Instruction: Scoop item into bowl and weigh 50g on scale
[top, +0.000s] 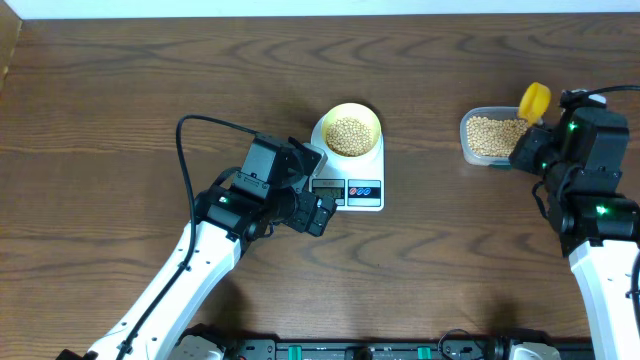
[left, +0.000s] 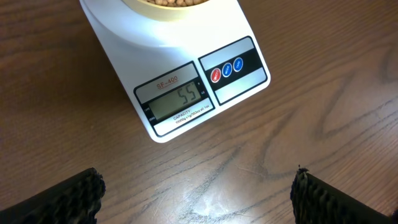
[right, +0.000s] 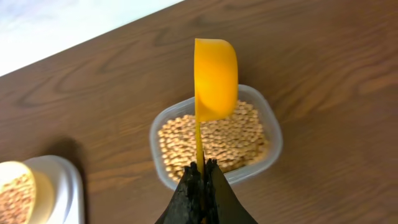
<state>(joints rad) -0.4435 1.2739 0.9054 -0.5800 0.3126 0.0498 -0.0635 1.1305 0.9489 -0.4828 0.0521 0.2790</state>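
Beans (top: 349, 135) in yellow bowl (top: 375, 122) on scale (top: 360, 197), more in clear tub (top: 466, 140)

Overhead: high, straight down, most of surface (top: 120, 90), both arms entering from near edge. Left wrist: close, steep look down at scale (left: 174, 43) display. Right wrist: close, along scoop (right: 216, 78) over tub (right: 270, 134). Scale shared by all three views; tub also in overhead.
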